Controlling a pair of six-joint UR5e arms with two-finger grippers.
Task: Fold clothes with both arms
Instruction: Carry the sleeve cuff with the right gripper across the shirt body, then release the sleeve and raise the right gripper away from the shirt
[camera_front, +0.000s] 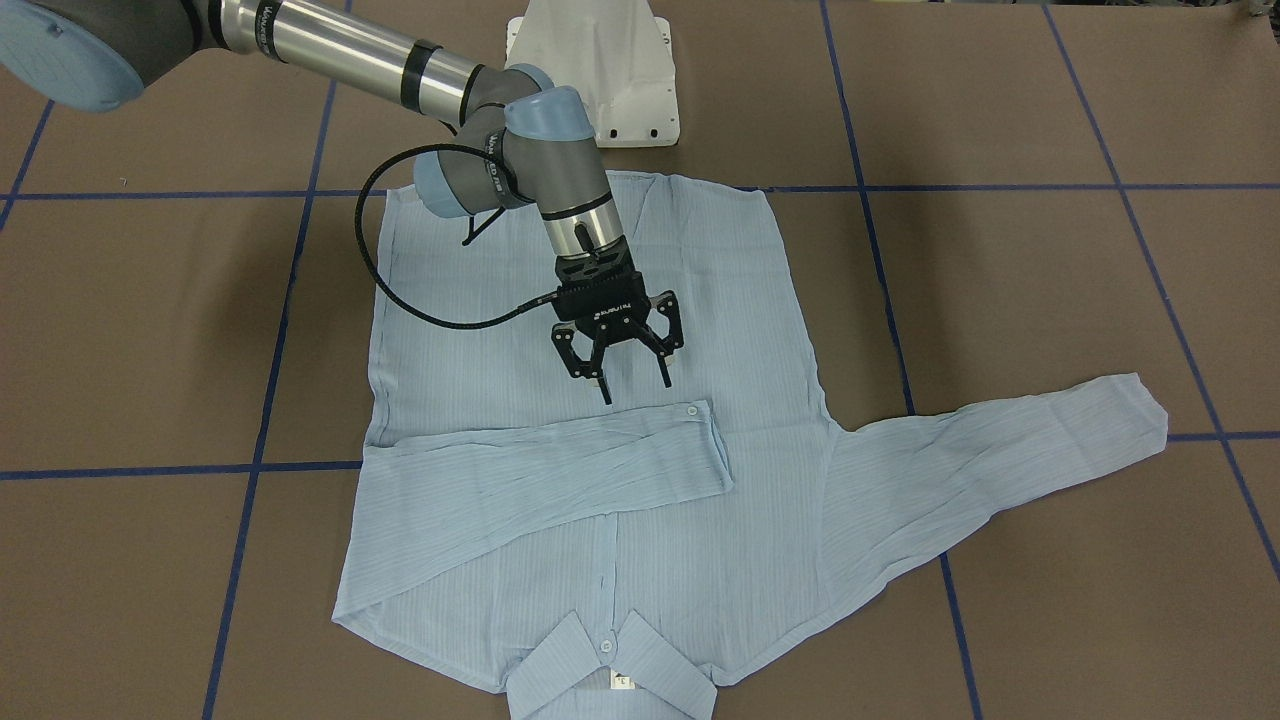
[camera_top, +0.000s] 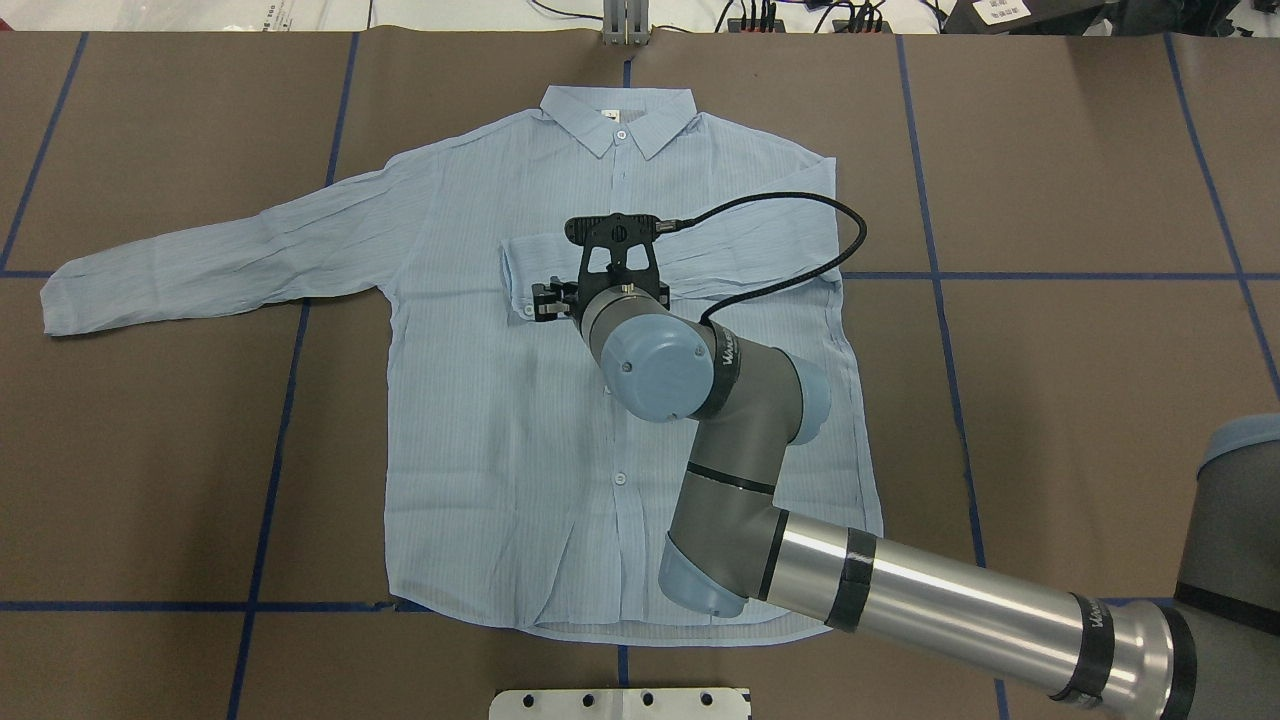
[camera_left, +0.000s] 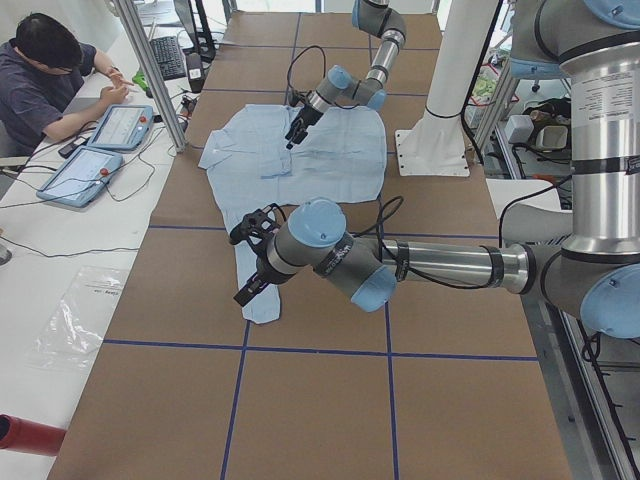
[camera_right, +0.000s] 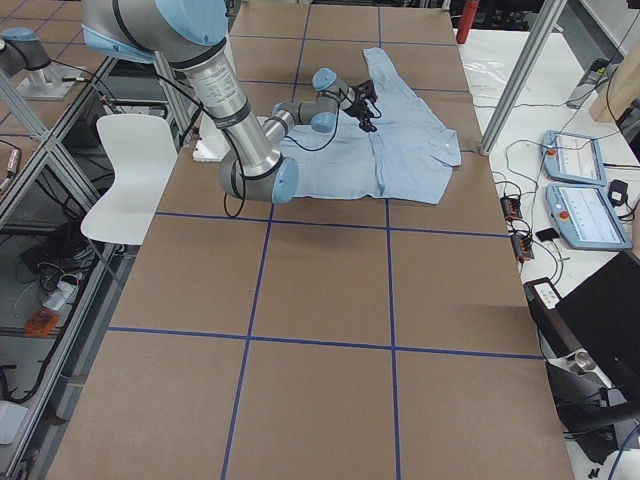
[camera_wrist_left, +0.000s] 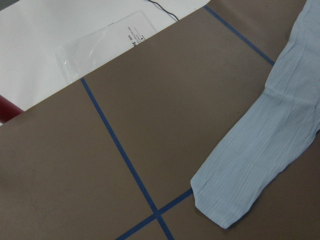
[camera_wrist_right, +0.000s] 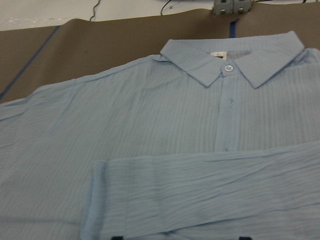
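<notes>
The shirt (camera_front: 470, 330) is laid on the tabletop (camera_front: 1010, 300), collar (camera_front: 565, 655) away from the white base (camera_front: 600, 60), under the spread fingers (camera_front: 572, 355) of the right arm (camera_front: 330, 45).

Light-blue striped shirt (camera_top: 480, 420), flat, face-up, one sleeve (camera_front: 540, 470) across its chest

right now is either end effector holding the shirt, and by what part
Nothing is held. The right end effector hangs open over the shirt's folded-in cuff; the left end effector sits above the other sleeve, which lies flat, ungripped.
</notes>
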